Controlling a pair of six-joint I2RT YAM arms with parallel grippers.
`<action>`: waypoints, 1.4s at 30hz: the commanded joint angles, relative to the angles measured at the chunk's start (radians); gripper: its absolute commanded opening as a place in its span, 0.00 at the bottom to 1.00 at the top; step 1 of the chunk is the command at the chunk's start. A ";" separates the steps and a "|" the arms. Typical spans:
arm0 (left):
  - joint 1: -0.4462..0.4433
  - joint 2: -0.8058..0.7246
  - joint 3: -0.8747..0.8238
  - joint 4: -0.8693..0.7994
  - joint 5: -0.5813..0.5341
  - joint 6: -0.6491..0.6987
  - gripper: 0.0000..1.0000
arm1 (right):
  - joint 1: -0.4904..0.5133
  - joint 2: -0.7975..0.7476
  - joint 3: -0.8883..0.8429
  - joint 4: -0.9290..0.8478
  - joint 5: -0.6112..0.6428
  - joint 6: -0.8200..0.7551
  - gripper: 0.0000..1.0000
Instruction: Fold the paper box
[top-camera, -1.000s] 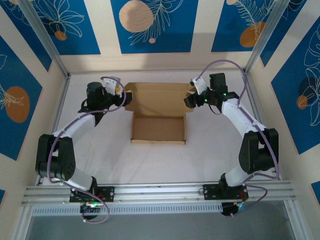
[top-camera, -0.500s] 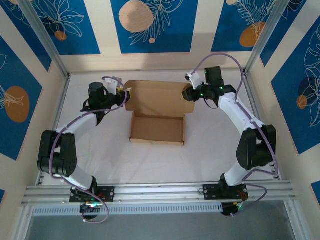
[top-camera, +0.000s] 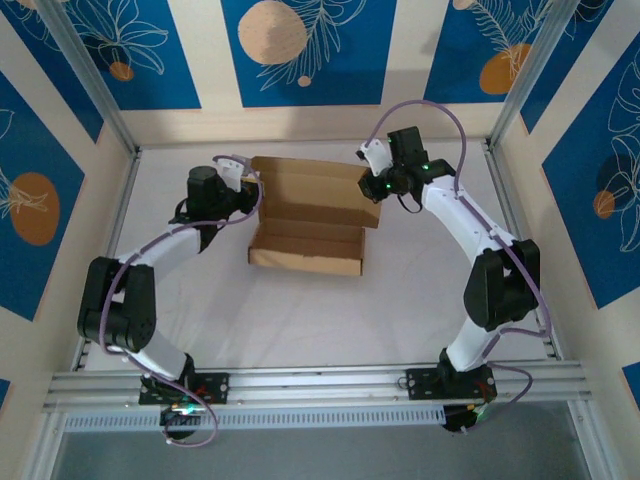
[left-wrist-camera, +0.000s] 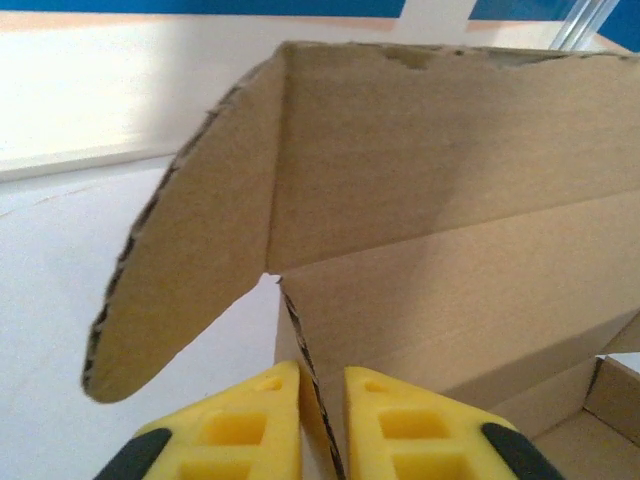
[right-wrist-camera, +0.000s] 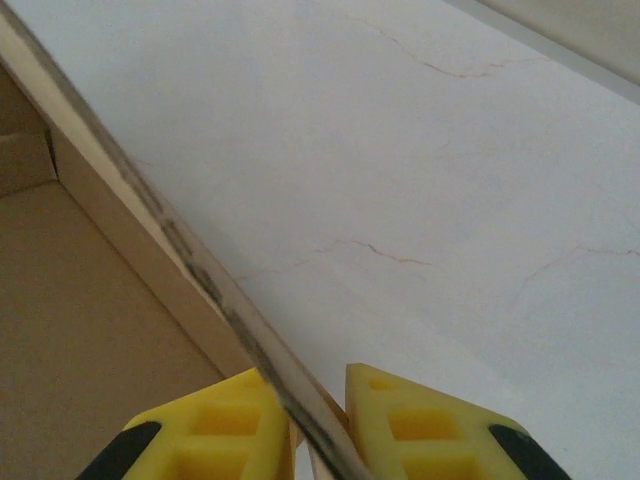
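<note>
The plain brown paper box (top-camera: 308, 215) sits mid-table with its tray open toward me and its lid raised behind. My left gripper (top-camera: 244, 183) is shut on the lid's left edge (left-wrist-camera: 305, 375), where a rounded side flap (left-wrist-camera: 190, 270) hangs outward. My right gripper (top-camera: 372, 172) is partly open around the lid's right edge (right-wrist-camera: 230, 320), the cardboard running diagonally between the yellow fingers (right-wrist-camera: 420, 425). The tray's front wall (top-camera: 305, 262) faces the arm bases.
White cloth covers the table (top-camera: 300, 320). Patterned blue and cream walls and metal frame posts (top-camera: 95, 90) enclose the workspace on the back and both sides. An aluminium rail (top-camera: 320, 382) runs along the near edge.
Both grippers have moved inward and toward the back with the lid, which stays open behind the tray. The tray has shifted slightly left and back.
</note>
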 joint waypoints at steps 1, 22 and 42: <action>-0.039 0.008 0.012 -0.021 0.067 -0.001 0.12 | 0.041 0.015 0.011 -0.012 0.015 -0.012 0.23; -0.052 -0.143 -0.065 0.020 -0.085 0.068 0.00 | -0.106 -0.237 -0.250 0.047 -0.129 -0.129 0.62; -0.062 -0.160 -0.065 0.028 -0.070 0.089 0.00 | -0.115 -0.072 -0.129 0.107 0.005 -0.231 0.89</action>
